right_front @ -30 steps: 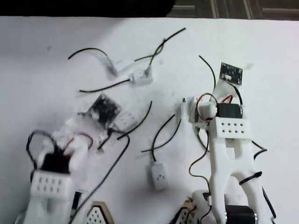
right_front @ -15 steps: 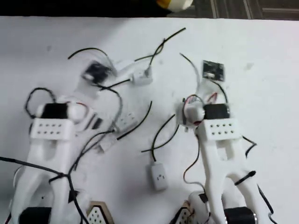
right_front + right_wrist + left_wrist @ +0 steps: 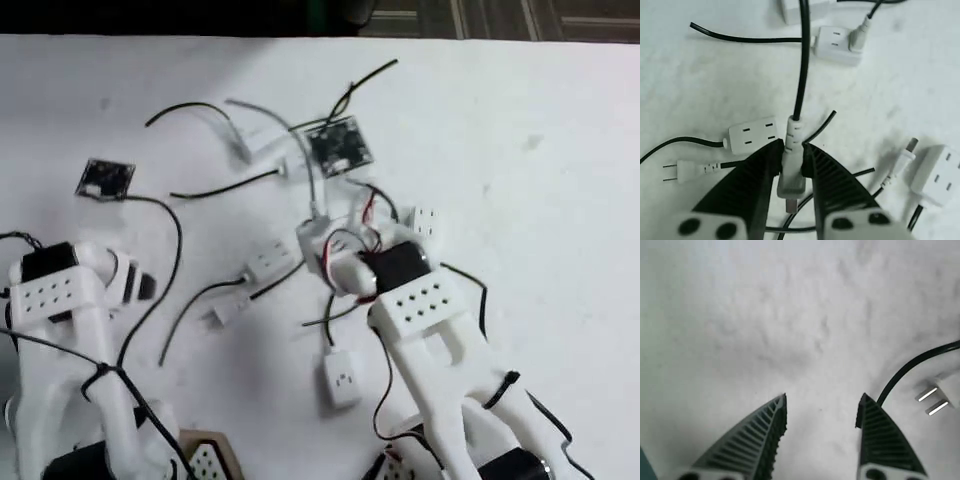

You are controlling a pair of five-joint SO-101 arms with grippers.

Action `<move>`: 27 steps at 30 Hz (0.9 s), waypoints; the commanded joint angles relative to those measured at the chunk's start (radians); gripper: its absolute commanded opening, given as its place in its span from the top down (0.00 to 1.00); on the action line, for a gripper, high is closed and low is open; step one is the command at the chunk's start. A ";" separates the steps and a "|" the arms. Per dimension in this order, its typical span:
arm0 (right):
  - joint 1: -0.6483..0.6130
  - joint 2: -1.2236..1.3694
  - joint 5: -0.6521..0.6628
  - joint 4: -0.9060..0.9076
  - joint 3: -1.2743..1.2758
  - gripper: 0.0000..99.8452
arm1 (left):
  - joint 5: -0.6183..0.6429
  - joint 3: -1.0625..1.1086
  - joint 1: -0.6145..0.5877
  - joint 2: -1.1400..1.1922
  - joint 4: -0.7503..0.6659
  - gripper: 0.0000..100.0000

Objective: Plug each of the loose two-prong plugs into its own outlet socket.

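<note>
Near the middle of the table (image 3: 560,150), the right gripper (image 3: 792,145) was clamped on a grey plug (image 3: 790,177), its fingers pinching the body while the black cord (image 3: 802,60) ran on away from the wrist. The step in hand looked like bringing this plug to a socket. The nearest outlet (image 3: 752,136) lay just beside the fingertips, white, with its slots showing bare. A metal tip showed at the wrist end of the plug, so the prongs seemed to point back toward the arm and not at the outlet. By that reading, the next move called for turning or re-gripping the plug so the prongs faced a pair of slots, then a straight push with the outlet kept from sliding. Farther off, a second outlet (image 3: 832,42) looked already joined to a plug. The right arm (image 3: 430,310) reached forward and slanted toward the left arm's side, wrist low over the tangle of cords. The left arm (image 3: 60,300) stood at its own edge of the table. The left gripper (image 3: 822,402) hung with its fingers apart over bare surface, holding nothing. A white plug (image 3: 940,399) lay near, off to one side of those fingers, prongs toward them, not yet picked up.
</note>
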 commanded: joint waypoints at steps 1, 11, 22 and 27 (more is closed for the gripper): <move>-0.038 -0.042 0.063 -0.142 0.057 0.98 | 0.003 0.092 -0.016 -0.045 -0.091 0.77; -0.076 -0.033 0.115 -0.621 0.308 0.98 | 0.005 0.215 -0.015 -0.039 -0.241 0.77; -0.136 0.245 0.109 -1.053 0.387 0.98 | 0.006 0.219 -0.015 -0.038 -0.241 0.77; -0.134 0.447 0.117 -1.211 0.356 0.98 | 0.006 0.238 -0.015 -0.044 -0.247 0.77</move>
